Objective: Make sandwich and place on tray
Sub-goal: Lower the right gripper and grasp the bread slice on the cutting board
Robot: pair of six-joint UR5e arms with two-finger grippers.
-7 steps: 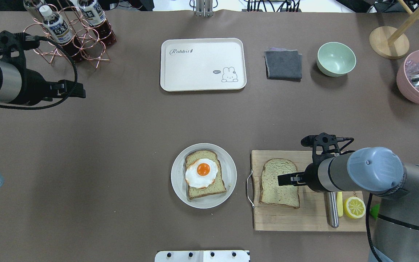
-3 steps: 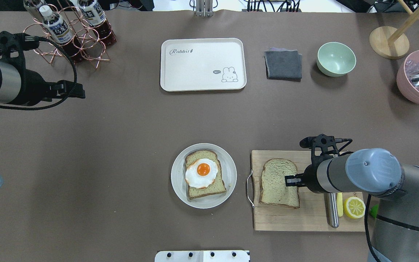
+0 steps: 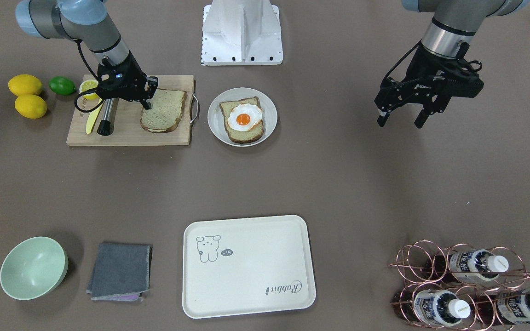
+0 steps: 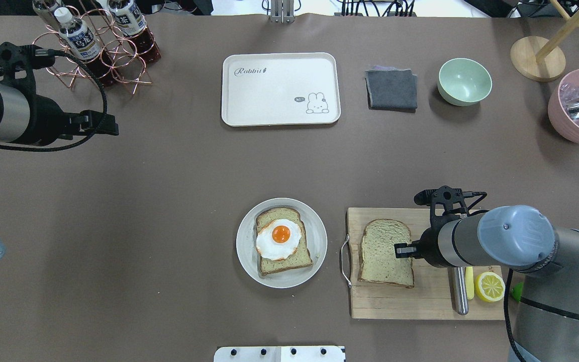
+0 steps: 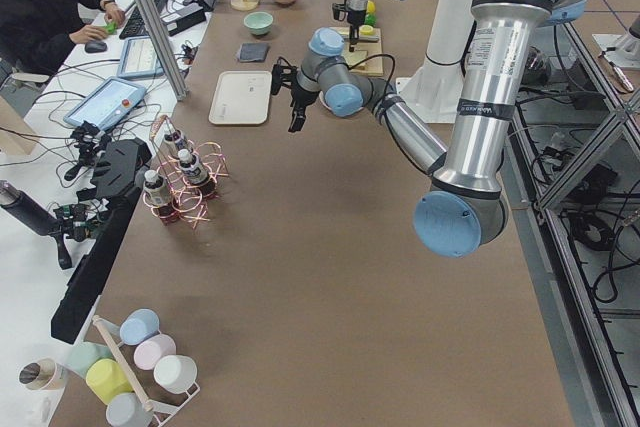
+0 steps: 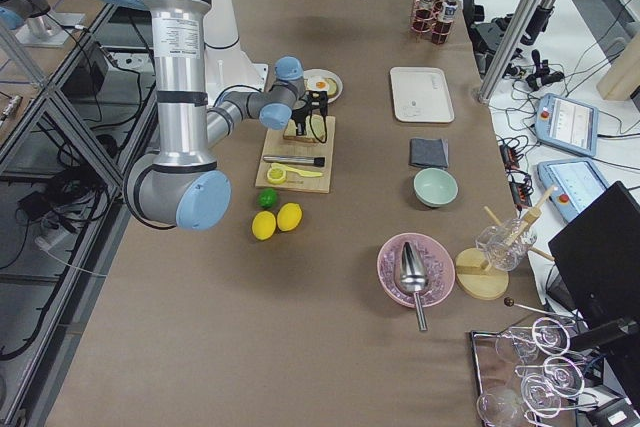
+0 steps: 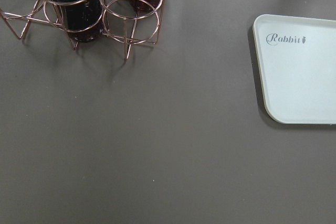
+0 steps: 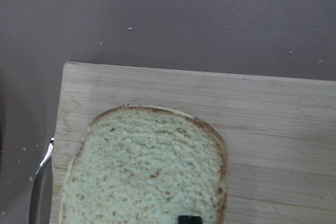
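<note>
One bread slice with a fried egg (image 4: 279, 236) on top lies on the round grey plate (image 4: 247, 251). The second bread slice (image 4: 380, 259) lies flat on the wooden cutting board (image 4: 420, 301). My right gripper (image 4: 399, 250) is low over this slice, near its right edge. One black fingertip (image 8: 189, 219) shows on the bread (image 8: 147, 171) in the right wrist view. Its jaws are nearly shut. My left gripper (image 3: 399, 123) is open and empty, high over bare table. The cream tray (image 4: 279, 90) lies empty at the far middle.
A knife (image 4: 459, 291) and a lemon half (image 4: 489, 286) lie on the board beside my right arm. Whole lemons and a lime (image 3: 61, 85) lie beyond it. A grey cloth (image 4: 391, 89), green bowl (image 4: 464, 81), pink bowl (image 4: 578, 115) and bottle rack (image 4: 98, 50) line the far side.
My right gripper has come down a little and nearly shut over the board's bread slice, near its right edge. The slice has not moved. The left arm is still.
</note>
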